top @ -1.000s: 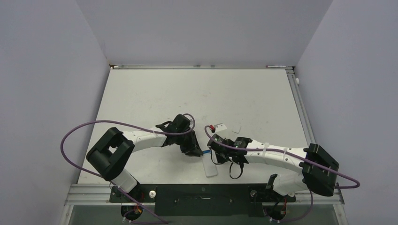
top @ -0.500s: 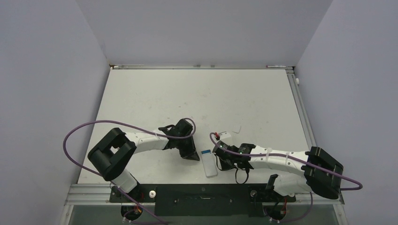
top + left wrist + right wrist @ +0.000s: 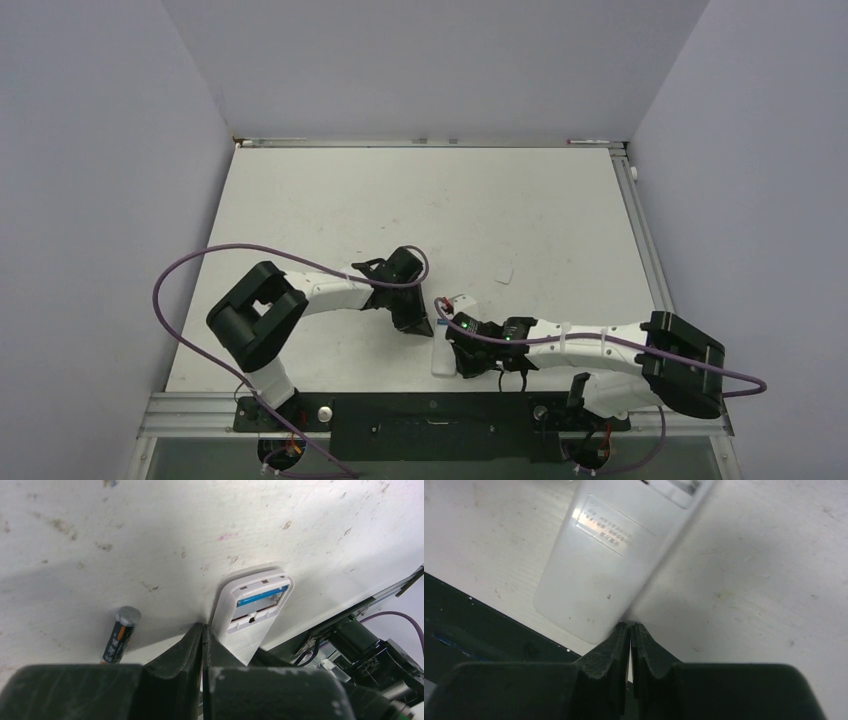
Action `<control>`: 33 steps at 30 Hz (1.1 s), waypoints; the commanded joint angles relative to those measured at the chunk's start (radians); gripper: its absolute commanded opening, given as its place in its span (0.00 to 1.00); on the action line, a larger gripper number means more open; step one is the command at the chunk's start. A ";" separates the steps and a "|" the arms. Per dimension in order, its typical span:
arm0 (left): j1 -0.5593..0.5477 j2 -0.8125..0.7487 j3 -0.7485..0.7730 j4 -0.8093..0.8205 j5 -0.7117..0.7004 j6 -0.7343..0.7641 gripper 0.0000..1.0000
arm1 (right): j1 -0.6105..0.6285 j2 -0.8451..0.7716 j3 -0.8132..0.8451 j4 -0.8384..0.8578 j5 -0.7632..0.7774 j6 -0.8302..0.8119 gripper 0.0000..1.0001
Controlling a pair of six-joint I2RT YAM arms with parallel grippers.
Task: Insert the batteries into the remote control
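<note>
Against opposite sides of the white rectangular plastic remote control (image 3: 252,625), back-up on the counter (image 3: 400,200), left end effector (image 3: 202,630) and right end effector (image 3: 630,626) sit closed, empty; likely squaring it. Blue cylindrical battery (image 3: 262,595) seated inside; dark metal-capped battery (image 3: 120,637) loose just beside.

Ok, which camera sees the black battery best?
The left wrist view: the black battery lies clear on the table, beside the remote control. The top and right wrist views do not show it.
</note>
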 commanded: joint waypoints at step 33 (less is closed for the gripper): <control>0.105 -0.073 0.216 -0.303 -0.208 0.216 0.00 | 0.082 0.270 0.207 0.204 0.096 -0.018 0.09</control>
